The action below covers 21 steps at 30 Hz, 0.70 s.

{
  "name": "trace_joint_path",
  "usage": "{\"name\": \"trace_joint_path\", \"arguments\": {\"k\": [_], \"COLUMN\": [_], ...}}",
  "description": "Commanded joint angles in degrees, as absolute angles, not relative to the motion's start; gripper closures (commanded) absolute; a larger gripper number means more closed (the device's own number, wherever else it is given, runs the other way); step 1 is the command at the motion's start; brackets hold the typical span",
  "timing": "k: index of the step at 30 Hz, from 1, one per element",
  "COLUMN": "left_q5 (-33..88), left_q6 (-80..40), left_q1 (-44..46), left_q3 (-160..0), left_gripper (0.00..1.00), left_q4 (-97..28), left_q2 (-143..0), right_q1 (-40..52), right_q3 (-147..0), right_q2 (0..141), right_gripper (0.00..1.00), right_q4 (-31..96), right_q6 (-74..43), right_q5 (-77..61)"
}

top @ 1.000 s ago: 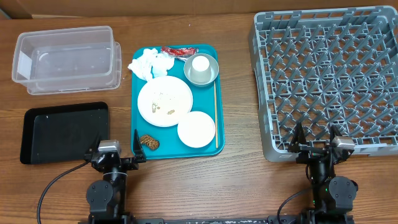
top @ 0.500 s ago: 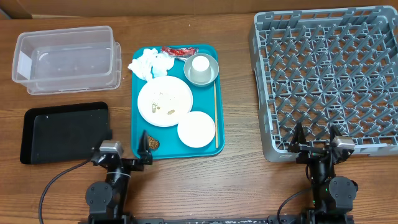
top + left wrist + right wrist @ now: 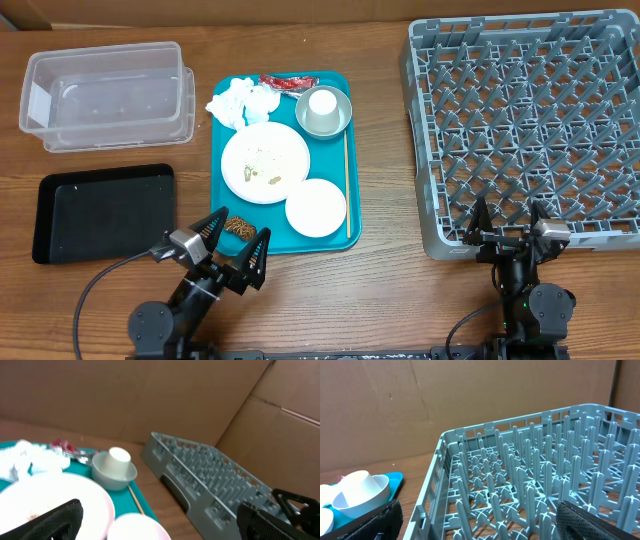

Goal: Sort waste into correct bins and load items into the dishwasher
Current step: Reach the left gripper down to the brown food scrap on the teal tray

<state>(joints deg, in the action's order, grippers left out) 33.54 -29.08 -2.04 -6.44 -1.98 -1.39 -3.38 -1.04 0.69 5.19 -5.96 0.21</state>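
On the teal tray lie crumpled white napkins, a red wrapper, a grey bowl holding a white cup, a white plate with rice grains, a pale pink dish, a wooden stick and a brown lump. My left gripper is open at the tray's near edge, over the brown lump. My right gripper is open at the near edge of the grey dish rack. The clear tub and black tray stand at left.
The teal tray sits mid-table between the bins and the rack. Cardboard walls stand behind the table in both wrist views. The left wrist view shows the bowl, plate and rack; the right wrist view shows rack pegs.
My left gripper has swung right and up from beside the black tray to the teal tray's near edge, now tilted over the brown lump. The right arm has not moved.
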Motion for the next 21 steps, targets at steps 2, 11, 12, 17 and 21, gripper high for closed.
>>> {"name": "trace_joint_path", "arguments": {"k": [2, 11, 12, 17, 21], "left_q5": [35.77, 36.01, 36.8, 43.16, 19.42], "left_q6": [-28.21, -15.07, -15.27, -15.25, -30.0], "left_q1": [-2.63, -2.59, -2.59, -2.59, -2.48], "left_q3": [-18.85, -49.54, -52.25, -57.93, -59.44], "left_gripper": [0.0, 0.0, 0.0, 0.0, 0.0], "left_q4": [-8.6, -43.62, -45.95, -50.94, -62.24], "left_q2": [-5.85, -38.3, -42.04, -53.19, -59.42], "right_q1": [-3.44, -3.46, -3.46, -3.46, -3.46], "right_q3": [-0.45, -0.45, -0.45, -0.45, -0.45], "right_q2": [0.16, 0.16, 0.16, 0.16, 0.16], "right_gripper": [0.0, 0.0, 0.0, 0.0, 0.0], "right_q4": [4.8, 4.8, 4.8, 4.8, 4.8], "right_q6": [-5.96, -5.96, -5.96, -5.96, -5.96], "right_q5": [-0.05, -0.05, -0.05, -0.05, -0.05]}}
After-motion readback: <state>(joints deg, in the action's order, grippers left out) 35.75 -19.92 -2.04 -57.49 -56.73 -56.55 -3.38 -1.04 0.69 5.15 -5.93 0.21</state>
